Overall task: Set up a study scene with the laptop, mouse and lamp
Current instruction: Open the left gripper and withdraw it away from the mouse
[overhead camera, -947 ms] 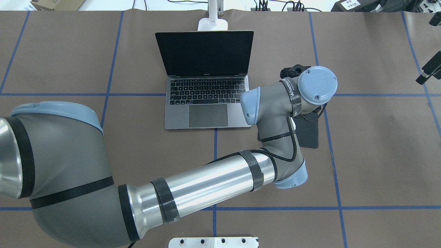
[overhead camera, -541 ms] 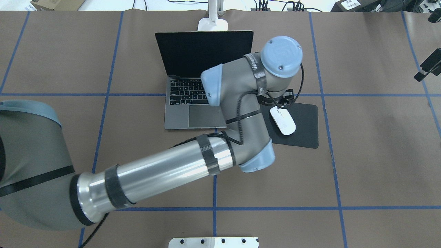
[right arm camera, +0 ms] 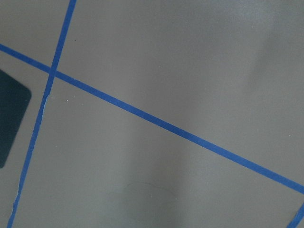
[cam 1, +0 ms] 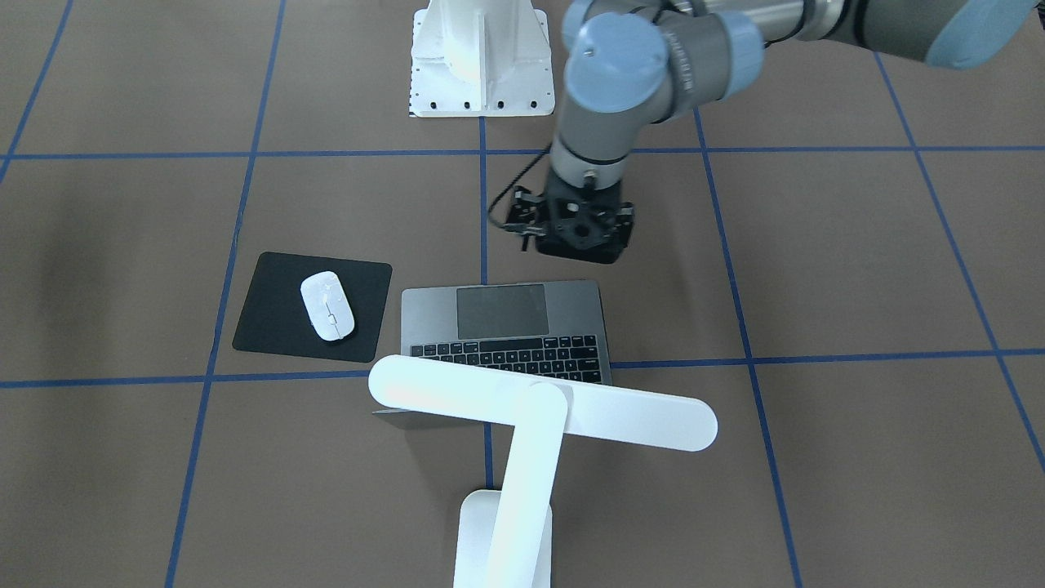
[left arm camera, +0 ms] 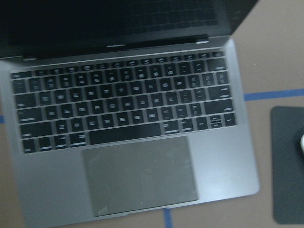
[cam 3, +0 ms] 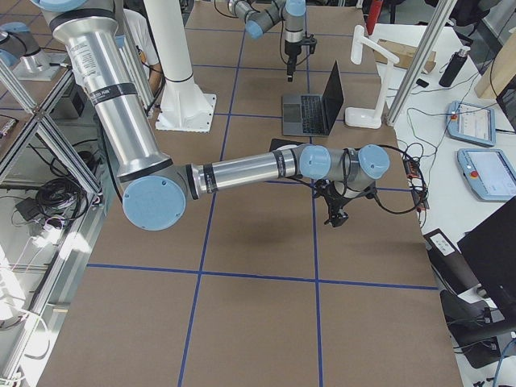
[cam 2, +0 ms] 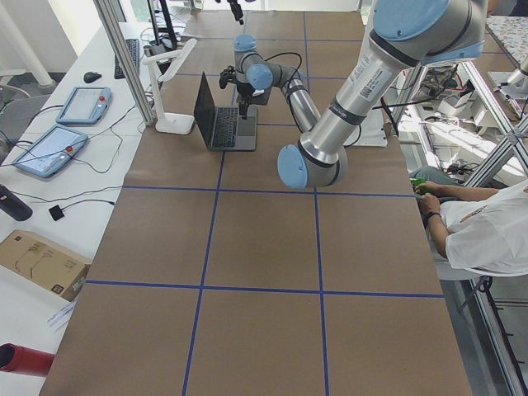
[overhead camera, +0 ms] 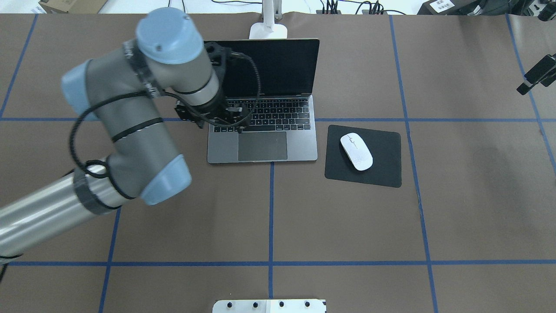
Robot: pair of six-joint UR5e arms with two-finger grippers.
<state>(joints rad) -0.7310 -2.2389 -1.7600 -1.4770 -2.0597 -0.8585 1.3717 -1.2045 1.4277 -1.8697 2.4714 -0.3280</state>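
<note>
The laptop (overhead camera: 299, 145) stands open at the table's far middle, with a dark screen and black keys; it fills the left wrist view (left arm camera: 218, 161). The white mouse (overhead camera: 356, 151) lies on a black pad to its right, but to its left in the front view (cam 1: 326, 305). The white lamp stands behind the laptop; its base (overhead camera: 268, 30) shows overhead and its bar head (cam 1: 629, 420) reaches over the lid. My left gripper (overhead camera: 216, 118) hangs above the laptop's left side (cam 1: 581, 237), holding nothing; its fingers are hidden. My right gripper (overhead camera: 536, 78) is at the right edge, its jaws unclear.
The black mouse pad (overhead camera: 384, 171) lies right of the laptop. The white bolted pedestal (cam 1: 479, 57) stands at the robot's side of the table. Blue tape lines cross the brown cover. Tablets and cables lie beyond the table's far edge (cam 2: 49, 148).
My left arm has swung left from over the mouse pad to above the laptop's left side. The mouse, earlier hidden under the wrist, now lies uncovered on the pad.
</note>
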